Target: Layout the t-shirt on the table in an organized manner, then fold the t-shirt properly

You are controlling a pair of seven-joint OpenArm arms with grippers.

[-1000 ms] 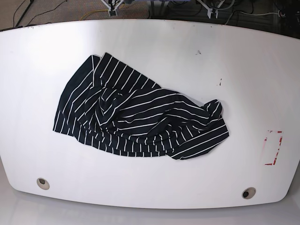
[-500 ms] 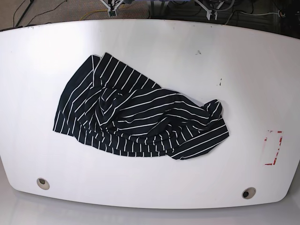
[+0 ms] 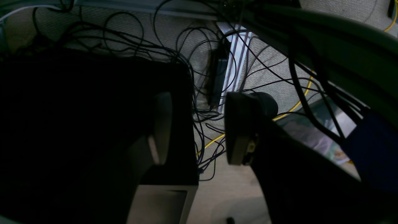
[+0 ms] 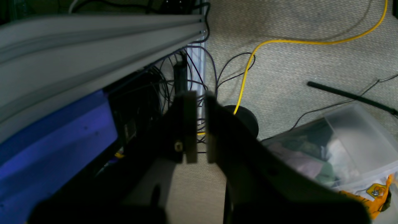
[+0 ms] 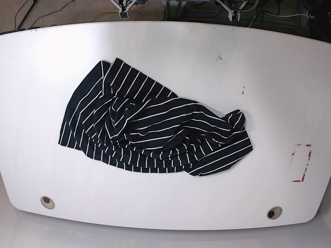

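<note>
Nothing has changed over the last second: the table (image 5: 165, 46) and crumpled shirt (image 5: 150, 132) lie as before, so laying out has not begun. Both arms hang off the table, aimed at the floor, well apart from the shirt. Left gripper (image 3: 194, 127) is parted, empty; right gripper (image 4: 198, 127) is closed on nothing.

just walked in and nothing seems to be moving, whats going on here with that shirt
Nothing is handling the t-shirt right now. It lies crumpled in a heap near the middle of the table, not laid out or folded. Neither arm shows in the base view; both wrist cameras look down at carpet and cables off the table. The left end effector is open and empty, and the right end effector is shut on nothing.
</note>
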